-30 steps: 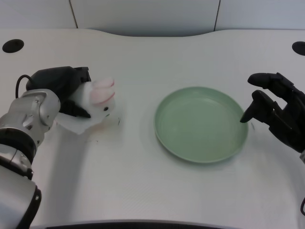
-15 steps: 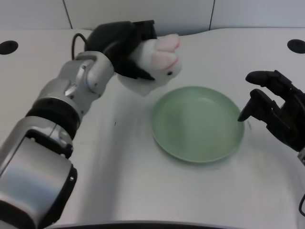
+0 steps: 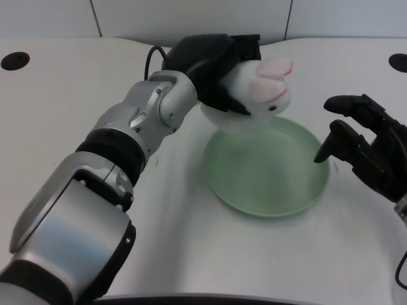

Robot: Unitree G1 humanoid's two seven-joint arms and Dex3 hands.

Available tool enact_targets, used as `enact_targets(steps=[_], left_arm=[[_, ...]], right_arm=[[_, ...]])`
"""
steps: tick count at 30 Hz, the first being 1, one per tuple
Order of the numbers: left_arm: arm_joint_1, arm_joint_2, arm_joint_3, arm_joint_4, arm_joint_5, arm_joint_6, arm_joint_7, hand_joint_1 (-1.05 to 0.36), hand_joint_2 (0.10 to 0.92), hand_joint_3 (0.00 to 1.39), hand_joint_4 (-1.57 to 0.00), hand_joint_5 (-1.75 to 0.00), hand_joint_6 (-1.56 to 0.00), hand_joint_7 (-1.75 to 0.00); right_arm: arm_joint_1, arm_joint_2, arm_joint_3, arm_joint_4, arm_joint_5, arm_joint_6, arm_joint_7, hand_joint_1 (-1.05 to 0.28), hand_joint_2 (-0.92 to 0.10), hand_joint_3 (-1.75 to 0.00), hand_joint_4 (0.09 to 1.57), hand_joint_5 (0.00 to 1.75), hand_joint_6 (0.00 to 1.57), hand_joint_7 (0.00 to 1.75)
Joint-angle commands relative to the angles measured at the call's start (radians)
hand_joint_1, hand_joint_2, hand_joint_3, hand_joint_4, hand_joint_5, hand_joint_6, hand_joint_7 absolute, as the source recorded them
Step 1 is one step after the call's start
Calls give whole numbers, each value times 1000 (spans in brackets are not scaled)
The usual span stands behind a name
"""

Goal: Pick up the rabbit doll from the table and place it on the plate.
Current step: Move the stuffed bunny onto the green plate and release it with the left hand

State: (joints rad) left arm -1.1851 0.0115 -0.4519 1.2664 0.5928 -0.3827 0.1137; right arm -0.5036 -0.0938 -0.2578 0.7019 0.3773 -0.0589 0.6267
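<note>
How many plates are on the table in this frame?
1. The green plate sits on the white table right of centre; the left hand holds the rabbit doll over its far-left rim. No others visible.

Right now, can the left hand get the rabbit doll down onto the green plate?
Probably yes. The left hand holds the rabbit doll above the green plate's far rim, and nothing lies between them. The plate's dish looks bare.
</note>
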Motion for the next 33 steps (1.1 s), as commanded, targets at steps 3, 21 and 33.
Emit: enact_targets(steps=[3, 21, 33], left_arm=[[25, -55, 4, 25, -25, -7, -67, -258, 901, 94, -881, -1659, -637, -1746], [51, -31, 20, 37, -36, 26, -178, -549, 905, 12, -444, -554, -302, -494], [29, -23, -3, 37, -13, 55, -197, -573, 921, 31, -23, -701, -225, -1]], right_arm=[[10, -2, -10, 8, 10, -14, -4, -406, -921, -273, 634, 1616, 533, 1225], [36, 4, 1, -58, 16, 23, -31, -406, -921, -262, 654, 1582, 510, 1283], [44, -1, 12, -90, 7, 37, -41, -413, -921, -279, 625, 1627, 480, 1326]])
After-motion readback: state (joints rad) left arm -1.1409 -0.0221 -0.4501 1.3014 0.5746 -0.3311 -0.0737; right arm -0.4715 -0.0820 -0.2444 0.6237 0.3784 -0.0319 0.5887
